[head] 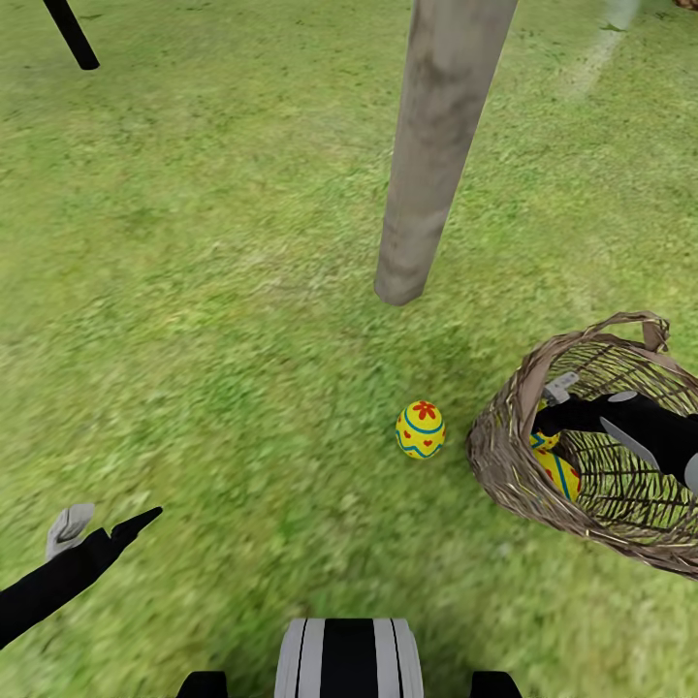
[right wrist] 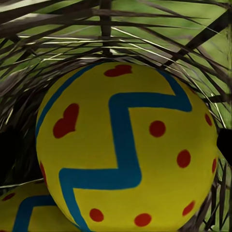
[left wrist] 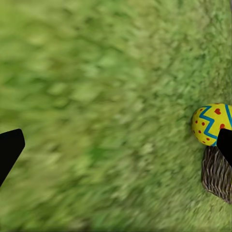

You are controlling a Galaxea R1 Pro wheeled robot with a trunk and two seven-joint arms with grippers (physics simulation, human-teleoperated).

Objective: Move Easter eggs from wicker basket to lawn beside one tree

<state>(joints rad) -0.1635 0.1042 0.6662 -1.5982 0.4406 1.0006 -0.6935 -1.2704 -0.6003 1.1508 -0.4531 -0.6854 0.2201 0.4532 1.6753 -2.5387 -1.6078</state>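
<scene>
Yellow zigzag egg [right wrist: 125, 145] lies in basket [head: 504, 465]; right fingers [head: 555, 412] apparently astride, left fingers [head: 102, 528] wide.

I am outdoors in a garden: patchy green lawn [head: 213, 291] spreads all around me, a bare pale tree trunk [head: 438, 145] rises from it, and a thin black trunk [head: 72, 33] stands farther off.

Both arms are black. The left gripper [head: 97, 528] has 2 black fingers. The trunk [head: 349, 657] is white with black stripes.
</scene>
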